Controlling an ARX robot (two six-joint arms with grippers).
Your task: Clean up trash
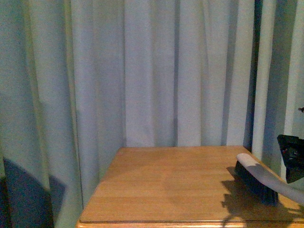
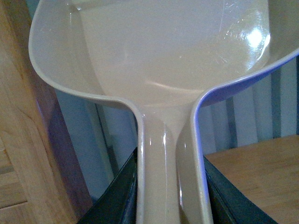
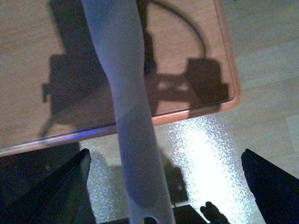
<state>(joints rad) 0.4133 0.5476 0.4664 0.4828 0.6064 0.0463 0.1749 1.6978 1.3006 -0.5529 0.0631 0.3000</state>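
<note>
- The left pincer (image 2: pixel 170 161) pinches the handle of a beige dustpan (image 2: pixel 163 56), with a black finger (image 2: pixel 119 196) tight against each side of it.
- The right pincer (image 3: pixel 166 153) is spread wide. The pale handle of a brush (image 1: pixel 256 183) runs between its fingers (image 3: pixel 60 186), and no contact shows in view.
- The brush's dark bristles rest on the near right part of the wooden desk (image 1: pixel 166 180), and its handle reaches out past the desk's edge.
- Pale curtains (image 1: pixel 152 71) hang behind and beside the desk, and the right wrist view shows a light floor (image 3: pixel 261 56) below.
- The trash cannot be seen in any view.
- The handle's end is cut off at the right wrist picture's edge, so any grip there is hidden.
</note>
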